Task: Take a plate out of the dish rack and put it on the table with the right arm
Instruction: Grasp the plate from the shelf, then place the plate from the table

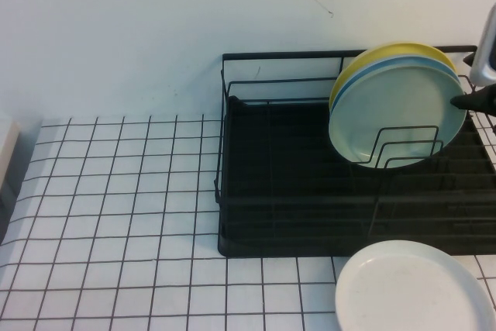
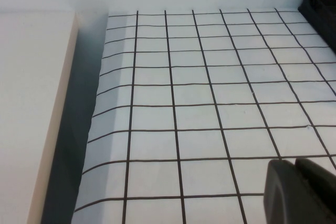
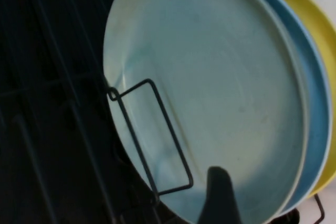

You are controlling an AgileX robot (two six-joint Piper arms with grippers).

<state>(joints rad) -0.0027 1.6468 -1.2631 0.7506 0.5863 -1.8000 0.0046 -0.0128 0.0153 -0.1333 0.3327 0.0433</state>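
**Supervisor:** Report the position of the plate.

**Operator:** I see the plate standing on edge in the dish rack, front-most of three stacked plates. A light blue plate sits directly behind it and a yellow plate behind that. A looped wire divider crosses the lower face of the plate. The rack stands on the surface, toward the right and far side.

**Supervisor:** Right gripper status?

**Operator:** The right gripper is at the right edge of the high view, with a dark tip at the plate's right rim. In the right wrist view I see one dark finger in front of the plate's face. I cannot tell whether the jaws are open, closed or gripping.

**Supervisor:** Left gripper?

**Operator:** The left gripper hangs over bare gridded surface, well away from the rack. The two dark fingertips lie side by side with almost no gap, so I read the jaws as closed on nothing.

**Supervisor:** Other items? Any markings?

**Operator:** A white plate lies flat on the surface, just in front of the rack. I can read no brand, label or writing on any item.
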